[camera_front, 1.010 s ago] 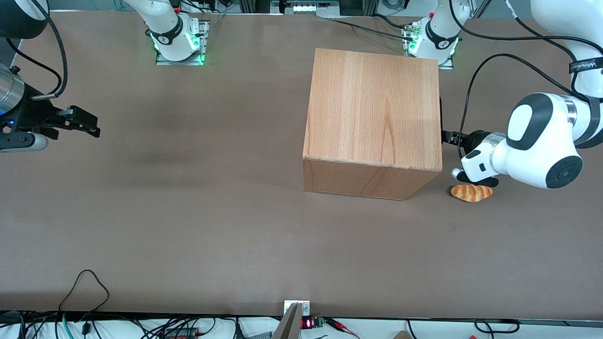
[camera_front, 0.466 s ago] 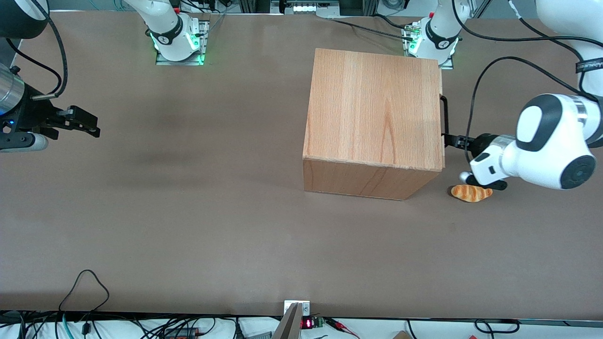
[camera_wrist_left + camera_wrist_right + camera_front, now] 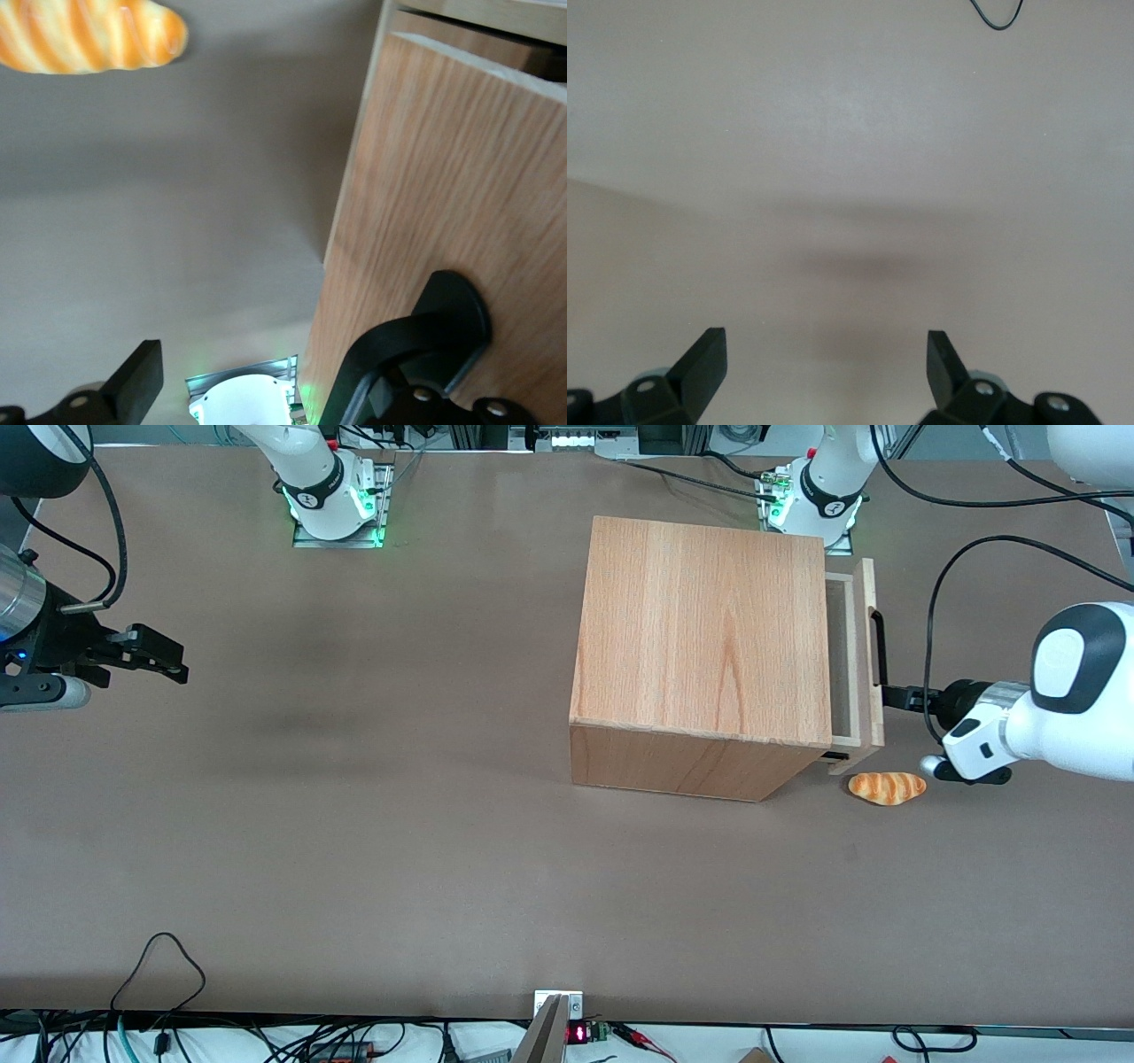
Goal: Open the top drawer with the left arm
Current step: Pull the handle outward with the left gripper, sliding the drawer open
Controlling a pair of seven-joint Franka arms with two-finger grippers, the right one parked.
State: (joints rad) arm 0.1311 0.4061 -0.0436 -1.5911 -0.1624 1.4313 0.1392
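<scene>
The top drawer (image 3: 853, 657) stands partly pulled out of the wooden cabinet (image 3: 700, 629), a strip of its paler inside showing. Its front panel (image 3: 443, 177) carries a slim black bar handle (image 3: 876, 646). The left arm (image 3: 1063, 700) reaches in from the working arm's end of the table. Its gripper (image 3: 893, 695) is at the handle (image 3: 447, 310), level with the end nearer the front camera. In the left wrist view the gripper (image 3: 252, 359) is open: one finger (image 3: 354, 376) lies against the handle and the other finger (image 3: 137, 376) hangs over bare table.
A bread roll (image 3: 887, 787) lies on the brown table (image 3: 354, 824) just nearer the front camera than the drawer front, below the gripper; the roll (image 3: 89, 35) also shows in the wrist view. Arm bases (image 3: 819, 500) stand near the cabinet.
The drawer has slid out of the cabinet toward the working arm's end of the table. The gripper and arm moved the same way with the handle.
</scene>
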